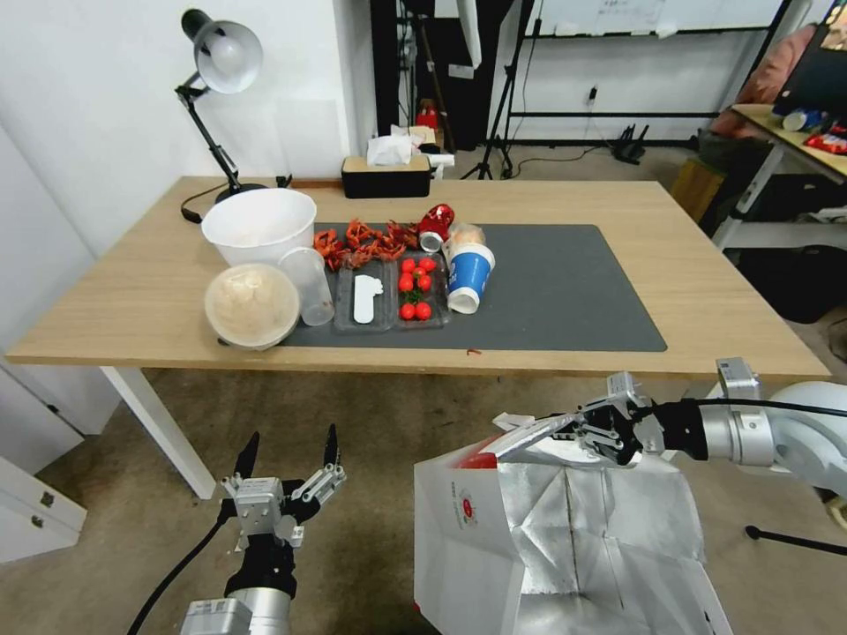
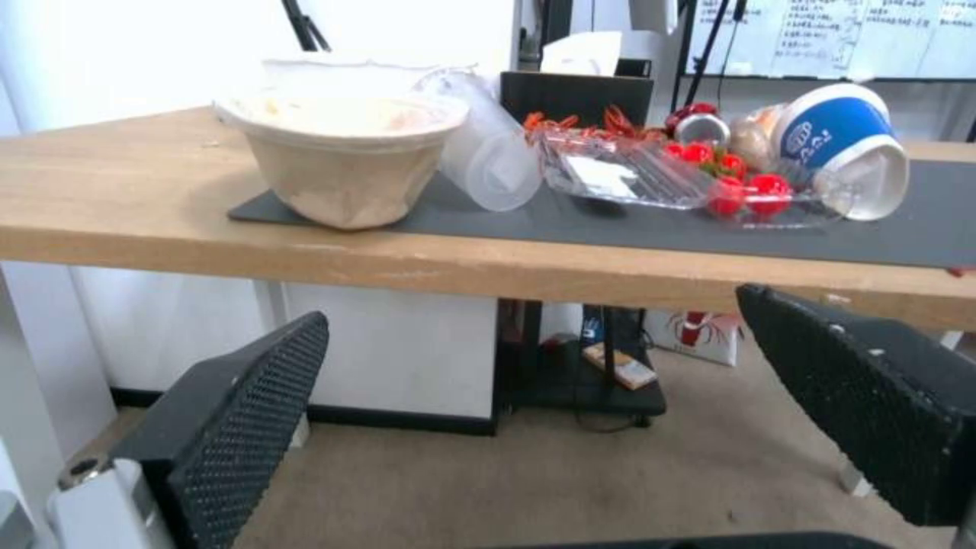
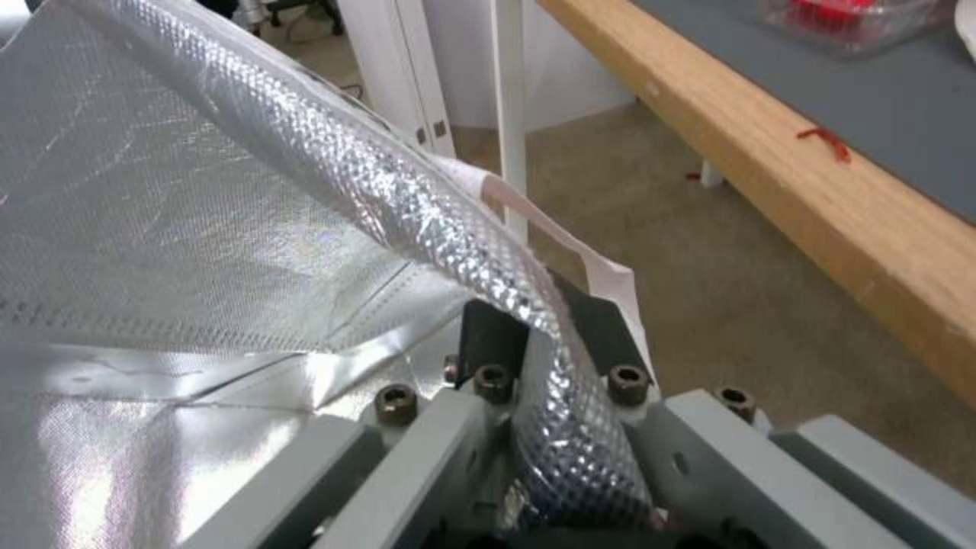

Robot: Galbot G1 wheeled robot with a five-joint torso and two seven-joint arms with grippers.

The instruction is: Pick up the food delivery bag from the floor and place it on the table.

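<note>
Right gripper [image 1: 565, 429] holds the food delivery bag [image 1: 551, 538] in front of the tabletop's [image 1: 706, 291] near edge.
Its fingers are clamped on the bag's foil-lined top rim; the tabletop lies ahead and below. Left gripper [image 1: 289, 459] hangs idle over the floor [image 1: 388, 423], fingers apart.

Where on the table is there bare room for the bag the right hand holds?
The right half of the dark mat, right of the tipped blue cup, is bare, as is the wood of the table beyond it. The mat's left end is crowded with bowls, cup and trays. The right hand grips the food delivery bag.
</note>
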